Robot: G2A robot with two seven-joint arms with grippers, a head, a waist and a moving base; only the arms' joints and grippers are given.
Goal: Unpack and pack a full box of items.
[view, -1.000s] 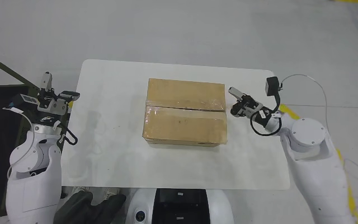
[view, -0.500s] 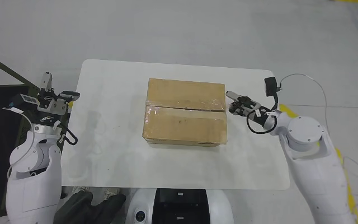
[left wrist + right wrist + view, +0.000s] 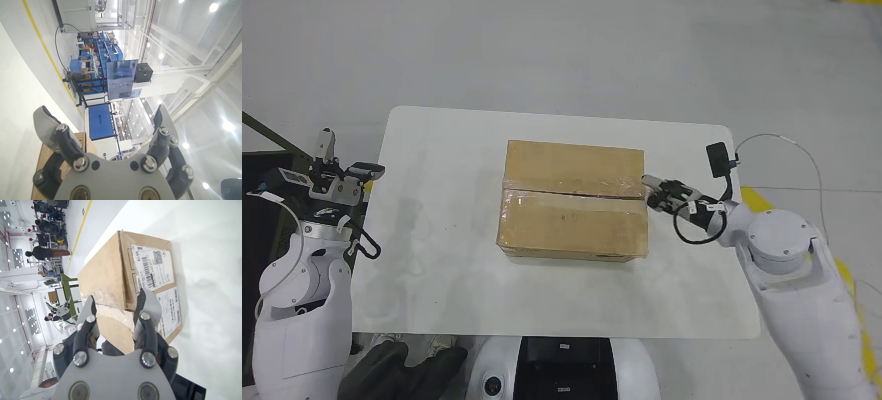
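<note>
Your white table is carrying 1 closed, taped cardboard box at its middle. Your right gripper is hovering at the box's right end by the tape seam, jaws standing open. Your left gripper is hanging beyond the table's left edge, jaws spread wide.

Holds the left arm folded beside the desk's left edge, wrist tipped upward, jaws spread wide. Holds the right arm stretched inward over the desk's right side, forearm low, jaws parted, one above the other.
</note>
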